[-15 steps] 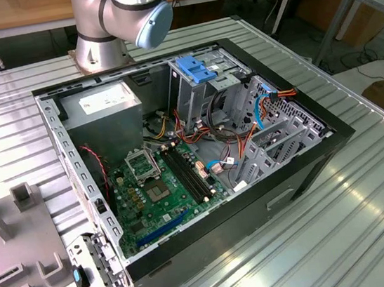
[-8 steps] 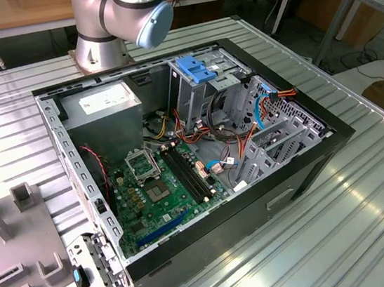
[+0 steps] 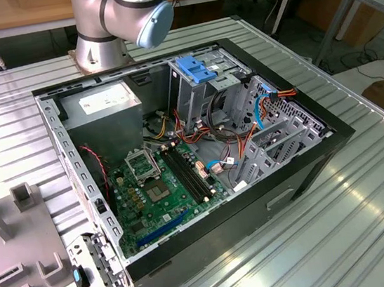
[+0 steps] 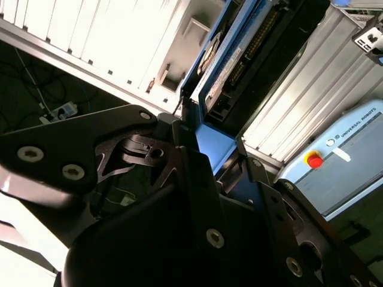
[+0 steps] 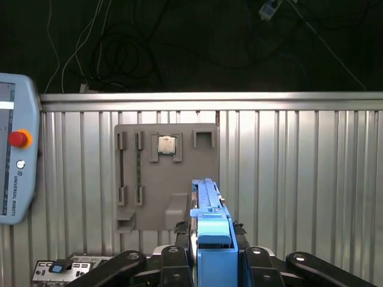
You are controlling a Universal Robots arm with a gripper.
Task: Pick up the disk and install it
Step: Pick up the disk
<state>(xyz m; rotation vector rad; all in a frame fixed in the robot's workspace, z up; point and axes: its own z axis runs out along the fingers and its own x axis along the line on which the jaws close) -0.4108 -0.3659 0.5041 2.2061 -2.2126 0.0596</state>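
Your disk (image 5: 210, 206) sits edge-on in the hand (image 5: 212, 230), clamped from both sides by the dark fingers (image 5: 183, 239), with a bright blue end tab facing the camera in the first wrist view. In the second wrist view the disk (image 4: 239, 54) reaches out past the hand (image 4: 215, 152), its dark body framed by blue rails. Beyond the hand's tip a grey fixture plate (image 5: 179, 173) lies on the ribbed table (image 5: 299, 179) and carries a small square chip (image 5: 166, 145). A pendant (image 5: 18, 155) rests off to one side of the plate. The exterior view gives you the open case (image 3: 308, 163) on the table, its green board (image 3: 163, 190) exposed and a blue bracket (image 3: 196, 68) atop its drive cage. The arm's base (image 3: 102, 28) stands close by the case.
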